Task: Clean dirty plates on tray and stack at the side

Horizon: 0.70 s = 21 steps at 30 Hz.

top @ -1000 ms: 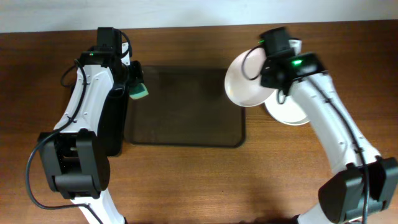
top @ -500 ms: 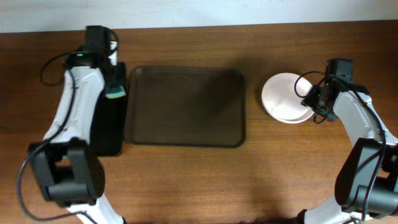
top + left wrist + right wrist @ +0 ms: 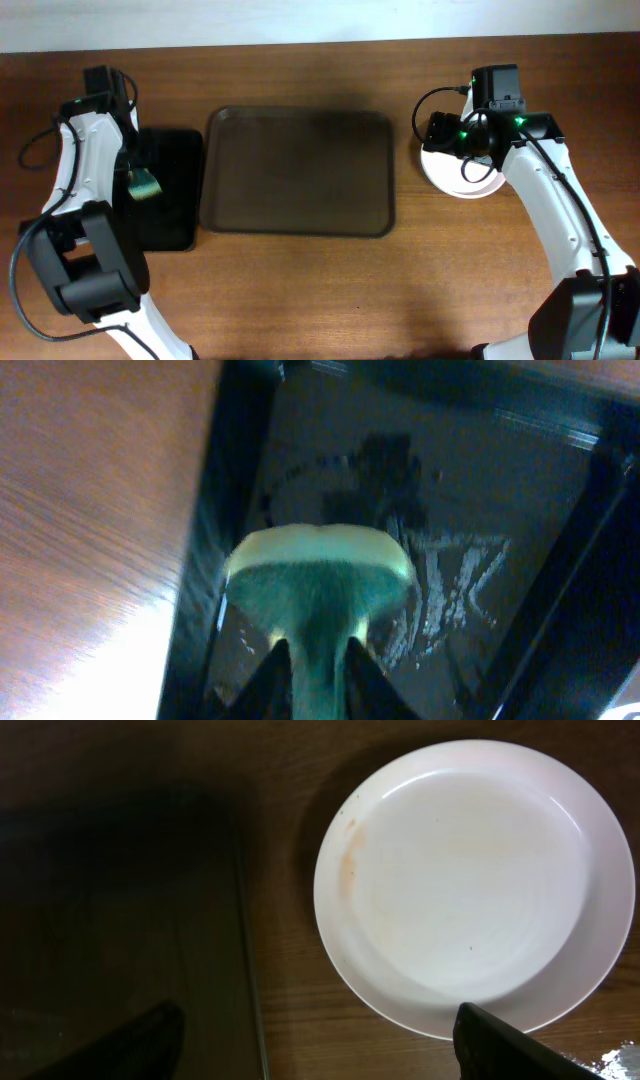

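Left gripper [image 3: 318,658]: pinched on a green-and-yellow sponge [image 3: 318,575], over the black tray [image 3: 172,215].
Black tray: whitish streaks on its floor, seen from left wrist only.
Right gripper [image 3: 320,1038]: fingers spread wide, holding nothing.
Plates [image 3: 470,870]: stacked on the table [image 3: 300,290], just right of the tray [image 3: 300,170]; right arm hides part overhead.
Top plate: orange smear [image 3: 347,860] near rim, right wrist view only.

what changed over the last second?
Right hand carried its plate from over the tray onto the plates at the right and let go; open now. Left hand, sponge still gripped, moved left over the black tray. The tray stayed put.
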### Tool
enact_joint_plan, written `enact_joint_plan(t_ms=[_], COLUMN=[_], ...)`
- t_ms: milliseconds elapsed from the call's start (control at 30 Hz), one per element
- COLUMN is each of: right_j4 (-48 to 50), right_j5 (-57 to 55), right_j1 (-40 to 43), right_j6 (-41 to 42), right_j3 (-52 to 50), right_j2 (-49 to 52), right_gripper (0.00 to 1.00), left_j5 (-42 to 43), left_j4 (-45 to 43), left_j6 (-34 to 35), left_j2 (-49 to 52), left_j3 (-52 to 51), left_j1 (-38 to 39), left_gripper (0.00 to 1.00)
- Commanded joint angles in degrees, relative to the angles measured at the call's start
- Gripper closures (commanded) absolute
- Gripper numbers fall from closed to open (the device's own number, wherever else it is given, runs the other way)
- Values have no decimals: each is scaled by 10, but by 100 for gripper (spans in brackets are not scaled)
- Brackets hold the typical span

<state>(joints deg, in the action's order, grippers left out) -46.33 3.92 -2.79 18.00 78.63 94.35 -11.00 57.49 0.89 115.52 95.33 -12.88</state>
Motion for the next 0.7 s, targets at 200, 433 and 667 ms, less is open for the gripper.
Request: enact_joint_plan(t_ms=[200,433,667], right_j4=[-16,-89,-201], right_j5=[-31,-46,-24], right_j1=[-3,-2,-2], right_j6=[-27,-60,-56], right_j3=[15,15,15], right_j2=[-66,-327,-414], right_gripper=[14,4,2], left_j5=[45,134,134], left_j4=[82,83,83], left_j6=[-5,-5,-5], left_j2=[-25,-95,-95], left_j3=[112,143,143], left_j1=[3,13,13], left_gripper=[1,1,1])
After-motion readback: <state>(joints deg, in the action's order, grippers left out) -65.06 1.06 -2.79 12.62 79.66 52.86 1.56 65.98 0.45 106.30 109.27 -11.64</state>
